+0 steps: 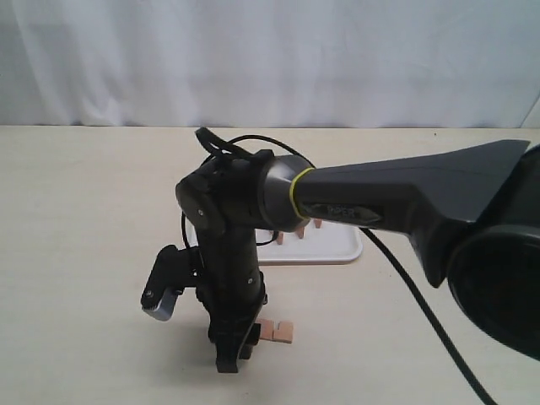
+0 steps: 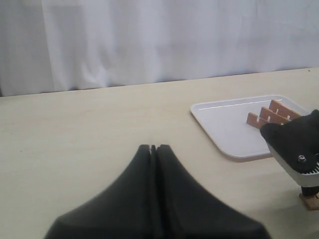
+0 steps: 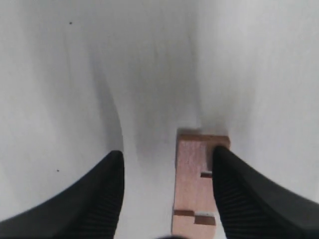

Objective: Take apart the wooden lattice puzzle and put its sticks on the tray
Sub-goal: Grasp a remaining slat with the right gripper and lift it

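Observation:
No assembled lattice puzzle shows, only loose sticks. The white tray [image 1: 342,250] [image 2: 229,127] holds what look like three reddish-brown sticks [image 1: 299,229] [image 2: 273,115], partly hidden behind the right arm. One more stick [image 1: 277,331] [image 3: 193,184] [image 2: 310,200] lies on the table. My right gripper [image 1: 234,359] [image 3: 167,158] points down over it and is open. The stick lies between its fingers [image 3: 107,172], close against one of them. My left gripper [image 2: 153,148] is shut on nothing, high over bare table, well away from the tray.
The right arm [image 1: 396,198] reaches across from the right, above the tray's near side, and its black cable [image 1: 422,308] trails over the table. A white curtain [image 1: 270,59] closes off the far edge of the table.

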### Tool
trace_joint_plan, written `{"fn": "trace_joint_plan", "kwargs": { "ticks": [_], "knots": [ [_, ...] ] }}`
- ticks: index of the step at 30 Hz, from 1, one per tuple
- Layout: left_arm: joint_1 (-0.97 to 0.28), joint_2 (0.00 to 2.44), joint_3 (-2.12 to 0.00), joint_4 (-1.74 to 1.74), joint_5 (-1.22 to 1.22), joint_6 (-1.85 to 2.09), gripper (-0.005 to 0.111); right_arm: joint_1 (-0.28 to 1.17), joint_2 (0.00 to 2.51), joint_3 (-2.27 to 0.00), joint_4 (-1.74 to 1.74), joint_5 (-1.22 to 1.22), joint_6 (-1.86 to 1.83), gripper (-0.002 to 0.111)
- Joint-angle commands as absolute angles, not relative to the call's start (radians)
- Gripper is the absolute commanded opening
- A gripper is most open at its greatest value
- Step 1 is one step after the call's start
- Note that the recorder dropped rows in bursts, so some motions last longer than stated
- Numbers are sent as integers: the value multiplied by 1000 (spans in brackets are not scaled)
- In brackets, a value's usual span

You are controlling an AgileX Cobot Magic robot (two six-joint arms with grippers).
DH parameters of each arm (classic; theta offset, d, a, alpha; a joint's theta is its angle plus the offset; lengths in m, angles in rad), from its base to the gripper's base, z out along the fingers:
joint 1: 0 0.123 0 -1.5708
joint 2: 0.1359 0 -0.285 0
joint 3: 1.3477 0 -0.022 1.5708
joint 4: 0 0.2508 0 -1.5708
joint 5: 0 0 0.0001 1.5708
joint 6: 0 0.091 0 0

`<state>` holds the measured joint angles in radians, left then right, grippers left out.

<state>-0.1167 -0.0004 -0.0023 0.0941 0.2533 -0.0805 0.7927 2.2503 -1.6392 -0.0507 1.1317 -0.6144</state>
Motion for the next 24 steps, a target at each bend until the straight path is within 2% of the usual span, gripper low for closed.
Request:
{"fn": "trace_joint_plan", "kwargs": {
  "ticks": [1, 24],
  "knots": [
    [-116, 0, 0, 93, 242, -84, 0, 807, 2255, -1593, -173, 1047, -519, 52],
    [-116, 0, 0, 93, 242, -84, 0, 814, 2173, -1592, -244, 1134, -193, 52]
  ]
}}
